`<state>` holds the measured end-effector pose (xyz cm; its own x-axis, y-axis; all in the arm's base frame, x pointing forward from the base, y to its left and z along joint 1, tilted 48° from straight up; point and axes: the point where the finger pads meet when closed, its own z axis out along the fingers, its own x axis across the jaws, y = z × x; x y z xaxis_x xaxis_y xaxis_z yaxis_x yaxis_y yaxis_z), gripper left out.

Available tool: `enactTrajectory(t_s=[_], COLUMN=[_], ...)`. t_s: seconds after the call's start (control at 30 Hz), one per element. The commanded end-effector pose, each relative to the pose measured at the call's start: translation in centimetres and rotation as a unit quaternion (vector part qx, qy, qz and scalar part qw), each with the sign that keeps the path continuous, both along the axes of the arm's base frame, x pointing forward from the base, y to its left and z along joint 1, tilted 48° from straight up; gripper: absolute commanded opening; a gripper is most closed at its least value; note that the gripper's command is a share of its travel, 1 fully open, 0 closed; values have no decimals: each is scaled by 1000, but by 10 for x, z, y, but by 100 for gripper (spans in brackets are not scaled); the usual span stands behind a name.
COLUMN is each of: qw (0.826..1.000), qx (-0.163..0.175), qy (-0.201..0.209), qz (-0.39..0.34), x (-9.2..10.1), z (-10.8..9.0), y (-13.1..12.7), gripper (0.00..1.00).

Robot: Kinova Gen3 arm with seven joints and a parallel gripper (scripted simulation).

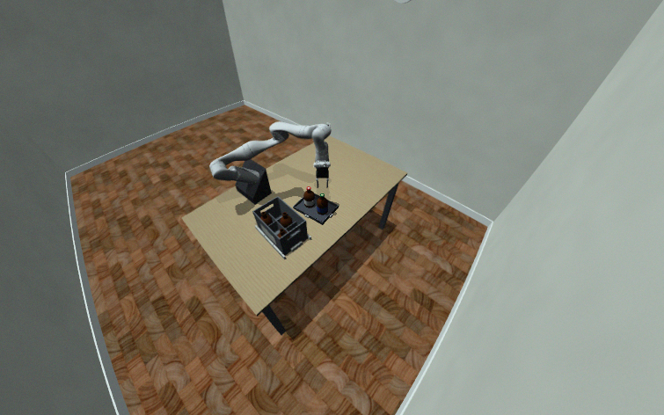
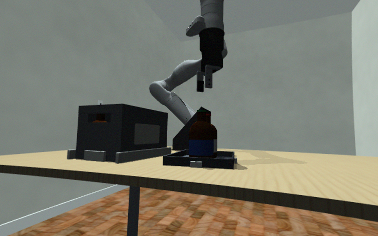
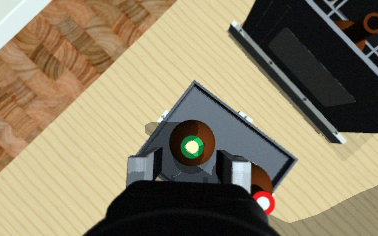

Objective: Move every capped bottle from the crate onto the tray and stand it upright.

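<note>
A dark tray holds two upright brown bottles. The green-capped bottle has a blue label. The red-capped bottle stands beside it and is mostly hidden behind it in the exterior view. My gripper is open and empty, hanging clear above the green cap. The dark crate stands beside the tray and holds uncapped brown bottles.
The arm's dark base stands on the table behind the crate and tray. The wooden table ends close to the tray's outer side in the wrist view, with floor beyond.
</note>
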<state>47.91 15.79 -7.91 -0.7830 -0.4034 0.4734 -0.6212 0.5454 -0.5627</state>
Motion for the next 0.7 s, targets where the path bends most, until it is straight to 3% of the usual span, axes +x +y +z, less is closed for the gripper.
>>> enactTrajectory(t_s=[0.0,0.1,0.57,0.67], qw=[1000,1000,1000,1000], qx=[-1,1,-1,2], qy=[-4,-1,-4,-1], qz=[-4,1,-4,2], x=[1,1,2,2], z=[13,8,35,29], y=[11,10,32,31], gripper=[100,100,100,100])
